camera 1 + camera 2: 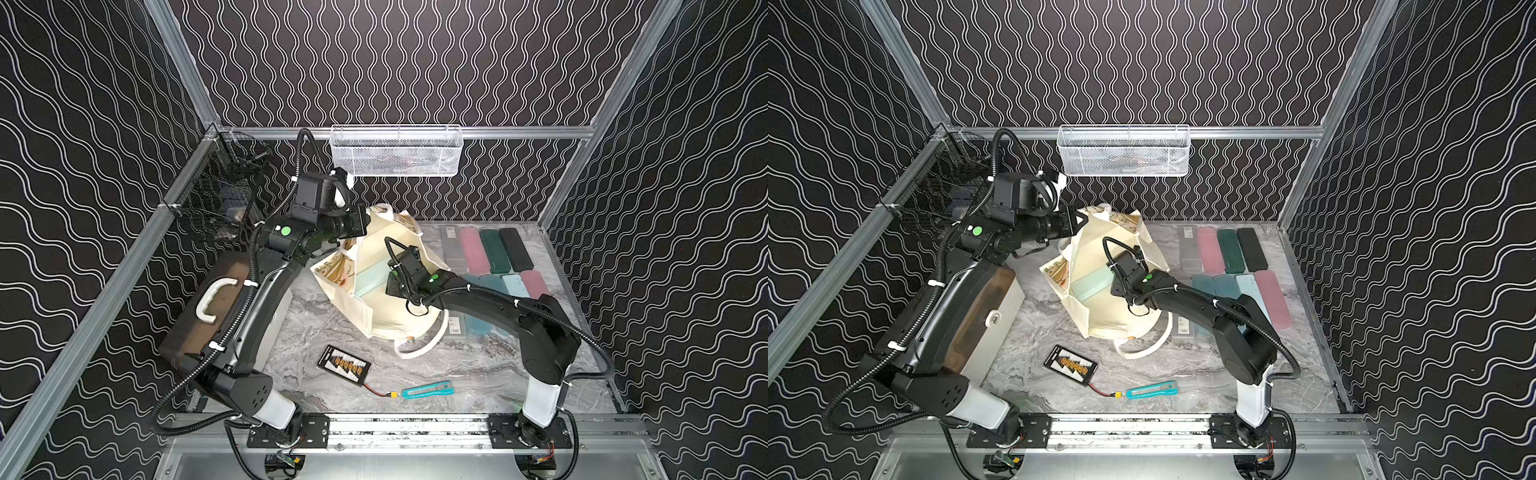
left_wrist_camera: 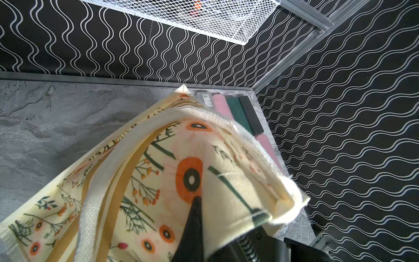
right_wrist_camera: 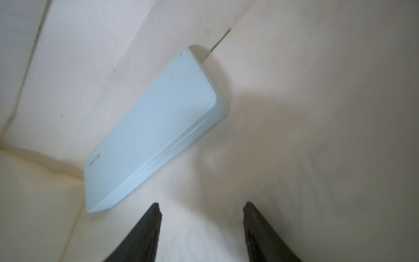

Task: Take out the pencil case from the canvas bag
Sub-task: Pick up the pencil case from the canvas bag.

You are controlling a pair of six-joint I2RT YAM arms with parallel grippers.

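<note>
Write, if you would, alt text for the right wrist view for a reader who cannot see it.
A closed pale blue pencil case lies inside the cream canvas bag, along a crease in the cloth. The right end effector is open, its two dark fingers apart and clear of the case.

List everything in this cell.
canvas bag: one, cream with orange print, centre of table
pencil case: one, pale blue, inside the bag
other cases: several, grey, pink, green, black, teal, table right
connector board: one, black, front
utility knife: one, teal, front
mesh basket: one, white, hung at back
wire basket: one, black, hung at left
box with white handle: one, brown, left
left fingers: pair, black, shut on the bag
right fingers: pair, black, open inside the bag
</note>
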